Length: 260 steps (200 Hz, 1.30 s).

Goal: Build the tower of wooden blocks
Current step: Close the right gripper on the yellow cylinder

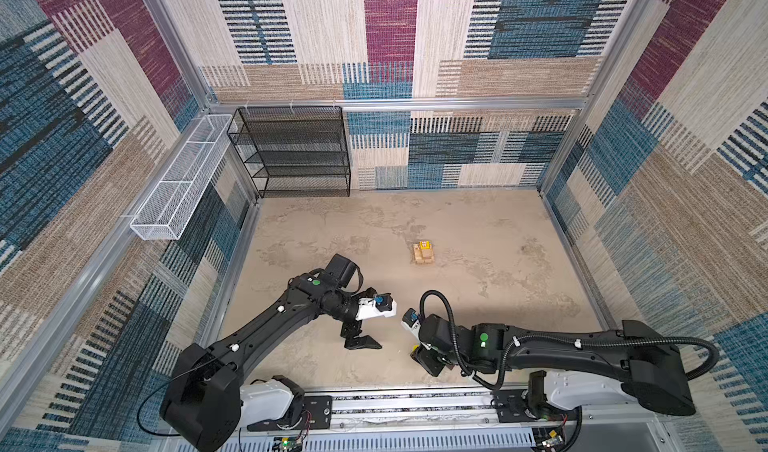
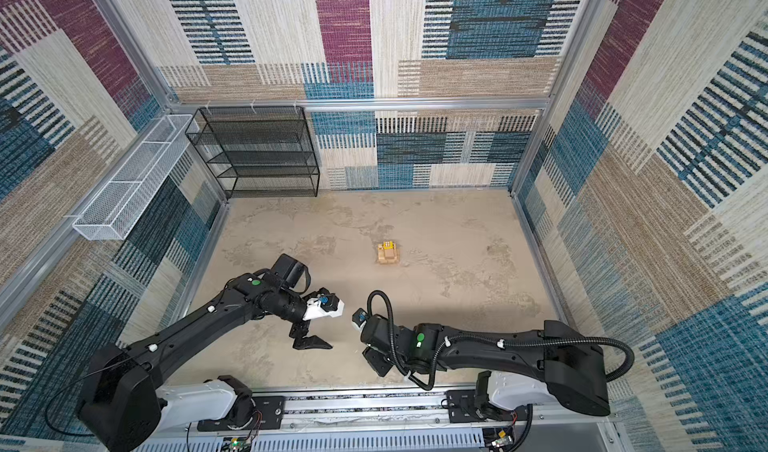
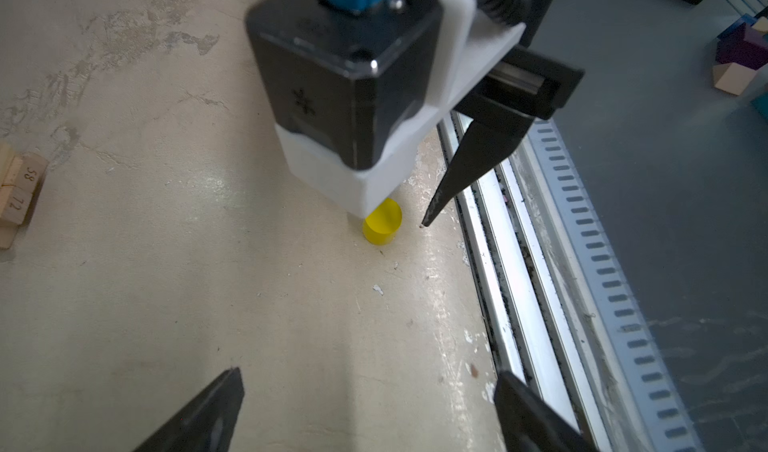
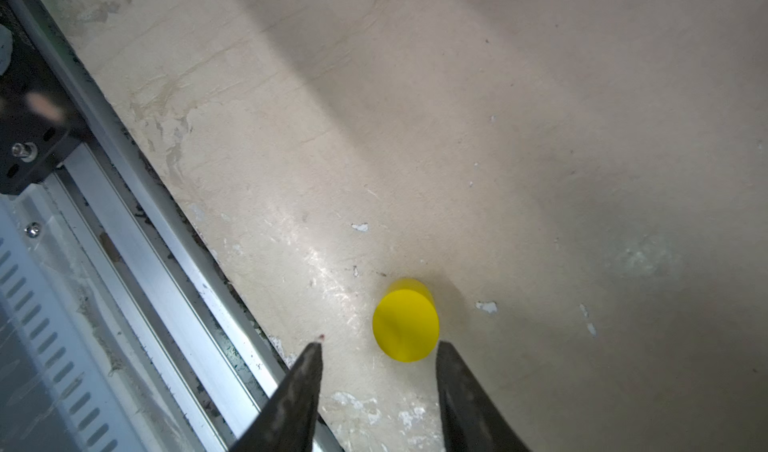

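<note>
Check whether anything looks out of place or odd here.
Only the yellow cylinder: it stands upright by the front rail, far from the wood block tower. The right gripper hangs over it, fingers apart, not gripping. Nothing toppled or damaged.

Desk (image 1: 478, 221) is a scuffed, mottled beige slab. On it: a small wood block tower (image 1: 423, 253) roughly mid-desk, a lone yellow cylinder (image 4: 406, 325) standing upright near the front edge, well apart from the tower, and a black mesh rack (image 1: 297, 154) tucked in the back left corner.
</note>
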Each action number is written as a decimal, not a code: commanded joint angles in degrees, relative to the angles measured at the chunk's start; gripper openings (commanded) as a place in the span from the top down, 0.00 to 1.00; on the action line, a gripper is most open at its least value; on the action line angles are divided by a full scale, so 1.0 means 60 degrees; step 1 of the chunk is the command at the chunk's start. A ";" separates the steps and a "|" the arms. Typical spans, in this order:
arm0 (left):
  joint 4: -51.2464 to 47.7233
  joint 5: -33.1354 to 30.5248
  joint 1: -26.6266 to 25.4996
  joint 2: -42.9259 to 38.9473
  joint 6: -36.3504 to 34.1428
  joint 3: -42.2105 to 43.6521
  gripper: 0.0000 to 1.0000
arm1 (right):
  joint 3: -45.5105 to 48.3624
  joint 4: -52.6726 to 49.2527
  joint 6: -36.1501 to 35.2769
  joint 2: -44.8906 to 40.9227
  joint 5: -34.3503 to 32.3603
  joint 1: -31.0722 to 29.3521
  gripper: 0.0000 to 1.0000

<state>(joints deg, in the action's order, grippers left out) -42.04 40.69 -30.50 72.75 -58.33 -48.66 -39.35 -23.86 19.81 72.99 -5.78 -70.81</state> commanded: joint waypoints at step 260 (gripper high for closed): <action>-0.0237 -0.0015 -0.0014 0.0078 0.0070 -0.0049 0.01 | -0.0333 0.0109 -0.0129 0.1370 -0.0426 -0.0021 0.64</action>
<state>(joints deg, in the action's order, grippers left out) -42.52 39.42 -30.55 73.47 -57.21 -48.66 -40.91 -23.79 19.40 80.86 -7.60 -70.87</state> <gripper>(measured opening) 0.991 0.375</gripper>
